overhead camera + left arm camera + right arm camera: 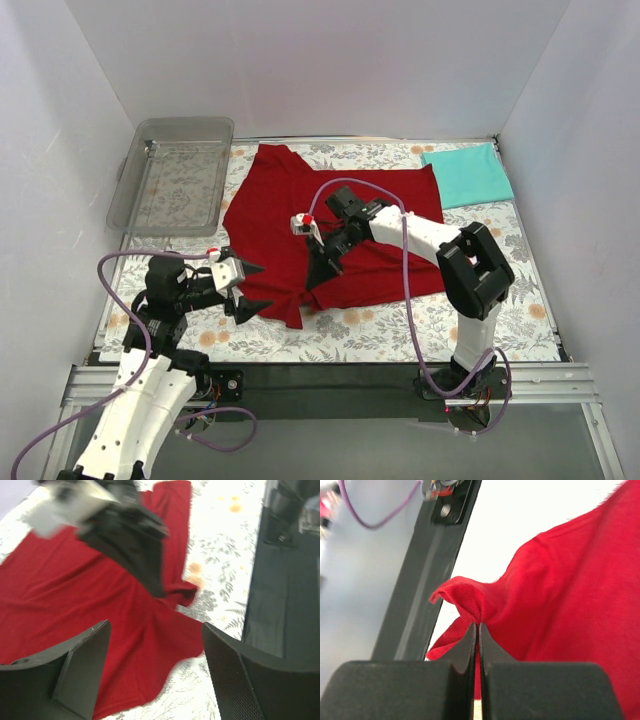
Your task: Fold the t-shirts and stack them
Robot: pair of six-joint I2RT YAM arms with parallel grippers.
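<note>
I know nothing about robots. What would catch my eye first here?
A dark red t-shirt lies spread across the middle of the flowered table, and the right pincer is shut on a bunched fold at its near edge. The left pincer stands open at the shirt's near left corner. A folded teal t-shirt lies in the far right corner.

Plain white walls (300, 60) on three sides, softly and evenly lit. Between them a flower-print tablecloth (520, 300), with a clear plastic tray (128, 190) at its far left corner. Along the near edge a black strip (330, 385) and an aluminium rail (545, 373).
</note>
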